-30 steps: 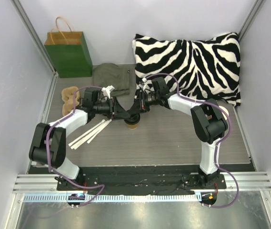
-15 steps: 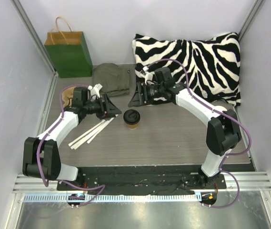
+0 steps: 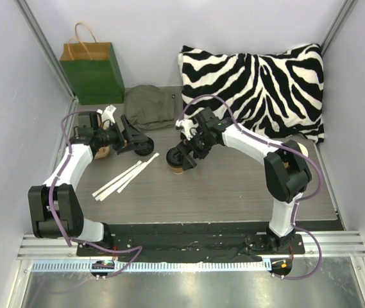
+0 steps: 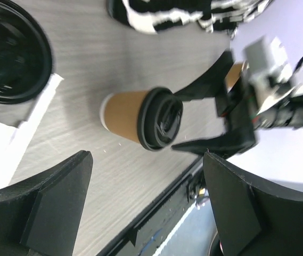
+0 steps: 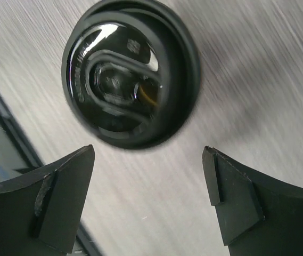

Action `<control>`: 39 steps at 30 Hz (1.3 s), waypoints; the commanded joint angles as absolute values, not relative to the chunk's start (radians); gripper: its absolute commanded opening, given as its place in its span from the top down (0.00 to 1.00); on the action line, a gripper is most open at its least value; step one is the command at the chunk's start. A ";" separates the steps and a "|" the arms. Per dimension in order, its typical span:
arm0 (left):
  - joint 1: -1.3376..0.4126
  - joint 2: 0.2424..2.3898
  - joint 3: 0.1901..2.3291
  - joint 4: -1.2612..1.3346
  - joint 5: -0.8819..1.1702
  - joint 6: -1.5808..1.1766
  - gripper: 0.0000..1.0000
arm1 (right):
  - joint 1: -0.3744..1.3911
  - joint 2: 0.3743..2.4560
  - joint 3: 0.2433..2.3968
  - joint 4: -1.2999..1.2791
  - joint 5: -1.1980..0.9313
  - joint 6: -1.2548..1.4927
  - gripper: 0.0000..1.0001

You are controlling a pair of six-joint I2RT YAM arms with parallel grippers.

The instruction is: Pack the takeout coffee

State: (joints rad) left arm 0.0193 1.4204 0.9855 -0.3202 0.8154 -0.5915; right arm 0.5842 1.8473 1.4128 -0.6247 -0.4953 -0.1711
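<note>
The takeout coffee [image 3: 177, 167] is a small tan paper cup with a black lid, standing upright mid-table. My right gripper [image 3: 183, 156] hangs open just over it, partly covering it from above. In the right wrist view the black lid [image 5: 130, 74] lies just beyond my open right gripper [image 5: 148, 160], with nothing between the fingers. My left gripper [image 3: 140, 142] stands open and empty to the cup's left, apart from it. In the left wrist view the takeout coffee [image 4: 140, 114] sits ahead of my left gripper [image 4: 147, 176], with the right gripper [image 4: 226, 117] beyond it.
A green paper bag [image 3: 94, 70] stands at the back left. An olive cloth [image 3: 149, 106] and a zebra pillow [image 3: 259, 80] lie along the back. White strips [image 3: 124, 178] lie left of the cup, with a round black thing [image 4: 10, 53] beside them. A tan tray [image 3: 101, 152] peeks from behind the left arm.
Both grippers have opened. The left arm drew back to the left. The right gripper swung away toward the pillow, then came back over the lid.
</note>
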 commanded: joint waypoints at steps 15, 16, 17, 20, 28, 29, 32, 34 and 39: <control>0.204 1.348 1.031 -0.475 0.802 -0.483 0.11 | 0.735 2.040 1.615 -0.591 -0.574 -0.399 0.09; 0.219 1.356 1.057 -0.495 0.773 -0.467 0.12 | 0.745 2.045 1.629 -0.588 -0.584 -0.394 0.09; 0.225 1.362 1.069 -0.520 0.750 -0.425 0.13 | 0.752 2.058 1.635 -0.584 -0.586 -0.379 0.09; 0.238 1.387 1.144 -0.626 0.625 -0.345 0.17 | 0.771 2.078 1.666 -0.572 -0.594 -0.364 0.09; 0.241 1.474 1.314 -0.748 0.336 -0.141 0.33 | 0.785 2.149 1.767 -0.548 -0.604 -0.273 0.08; 0.239 1.508 1.334 -0.759 0.313 -0.132 0.34 | 0.785 2.148 1.770 -0.548 -0.607 -0.268 0.08; 0.236 1.558 1.405 -0.788 0.247 -0.101 0.36 | 0.787 2.128 1.767 -0.560 -0.620 -0.255 0.06; 0.223 1.598 1.431 -0.784 0.198 -0.088 0.36 | 0.781 2.085 1.749 -0.571 -0.624 -0.239 0.05; 0.189 1.678 1.486 -0.738 0.100 -0.048 0.35 | 0.747 1.993 1.730 -0.569 -0.670 -0.144 0.04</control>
